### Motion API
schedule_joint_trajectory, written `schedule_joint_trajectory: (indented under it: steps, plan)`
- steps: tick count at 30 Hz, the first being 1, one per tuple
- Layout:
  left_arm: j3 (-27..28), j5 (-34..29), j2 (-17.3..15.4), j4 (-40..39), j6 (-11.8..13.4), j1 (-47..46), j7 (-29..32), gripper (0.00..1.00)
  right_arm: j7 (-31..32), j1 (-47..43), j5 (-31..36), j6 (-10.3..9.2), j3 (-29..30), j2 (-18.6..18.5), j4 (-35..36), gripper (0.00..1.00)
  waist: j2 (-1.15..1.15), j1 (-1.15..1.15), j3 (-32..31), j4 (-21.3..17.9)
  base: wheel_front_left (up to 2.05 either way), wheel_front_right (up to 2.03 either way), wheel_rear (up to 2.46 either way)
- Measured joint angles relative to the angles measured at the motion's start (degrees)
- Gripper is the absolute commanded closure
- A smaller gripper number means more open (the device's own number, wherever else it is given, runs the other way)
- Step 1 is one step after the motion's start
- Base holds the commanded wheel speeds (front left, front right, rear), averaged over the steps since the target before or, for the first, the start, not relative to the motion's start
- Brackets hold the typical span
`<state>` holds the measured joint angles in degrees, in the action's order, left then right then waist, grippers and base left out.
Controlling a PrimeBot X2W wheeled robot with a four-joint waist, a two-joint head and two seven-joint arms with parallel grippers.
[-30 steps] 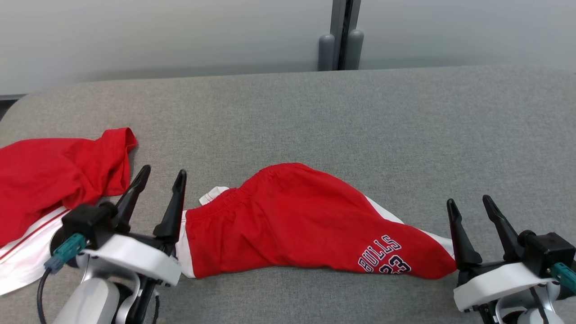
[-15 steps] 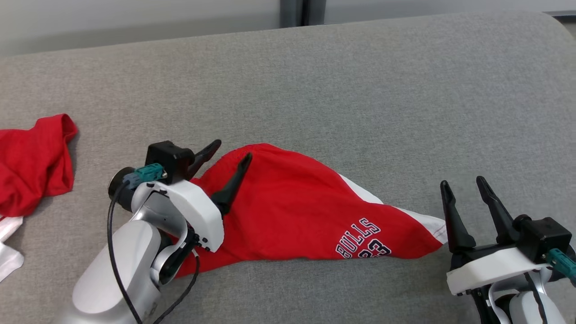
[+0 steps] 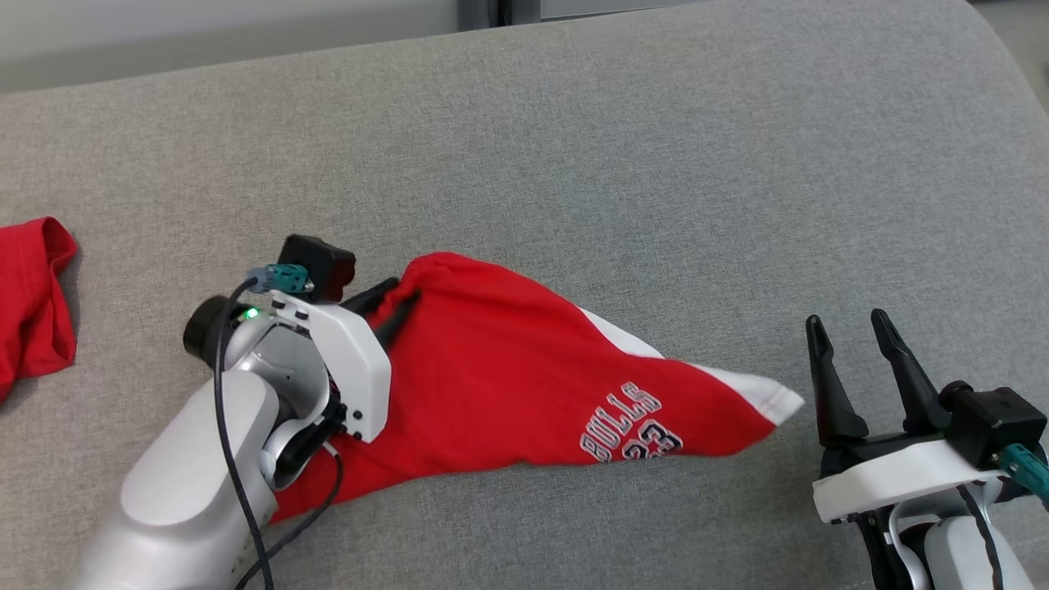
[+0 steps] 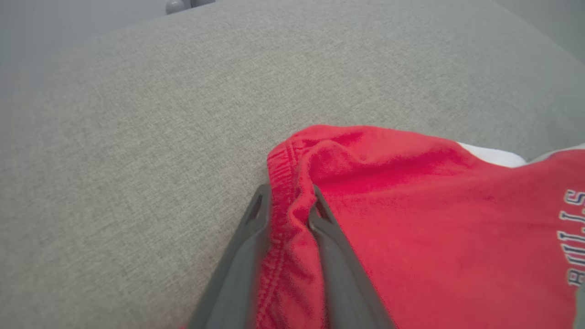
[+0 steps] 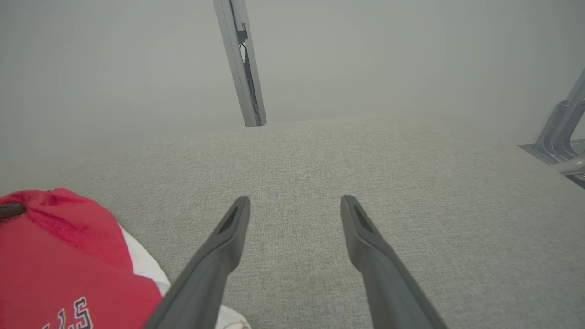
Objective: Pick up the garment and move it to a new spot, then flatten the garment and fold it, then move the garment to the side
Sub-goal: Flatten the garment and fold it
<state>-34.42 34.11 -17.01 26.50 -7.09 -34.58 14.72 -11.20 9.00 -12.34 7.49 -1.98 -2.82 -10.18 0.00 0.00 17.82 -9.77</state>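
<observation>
Left wrist view: left end effector (image 4: 289, 189) tight on garment (image 4: 411, 219), its lettering cut off.

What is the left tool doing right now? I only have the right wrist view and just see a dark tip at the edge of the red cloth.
Observer: The left tool is pinching the stitched waistband of the red shorts, with a fold of cloth between its fingers.
Operator: Anything else lying out there?
Observer: Yes, another red garment lies at the far left edge of the head view, apart from the shorts.
Operator: How near is my right tool to the shorts?
Observer: In the head view the open right tool sits just right of the white leg hem, not touching it.
</observation>
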Motion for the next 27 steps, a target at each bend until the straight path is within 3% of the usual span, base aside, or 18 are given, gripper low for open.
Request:
schedule_joint_trajectory:
  steps: [12,20,27]
  plan:
    - [0.8,-3.0,1.8,-2.9,0.1,-6.2,-12.5,1.00,-1.2,1.1,-0.9,0.00,0.0,0.0,-2.1,0.00,0.00,0.00,-1.1,-0.4,0.00,0.00,0.00]
    - [3.5,-4.4,4.1,-10.8,3.5,-10.0,-20.1,1.00,-1.7,0.9,-1.4,0.00,1.0,0.0,-2.9,0.00,0.00,0.00,-2.8,0.4,0.00,0.00,0.00]
    - [2.0,-8.6,1.5,-19.4,6.9,-2.2,-25.6,1.00,-1.6,0.2,-1.3,0.00,1.2,0.0,-2.7,0.00,0.00,0.00,-2.6,3.0,0.00,0.00,0.00]
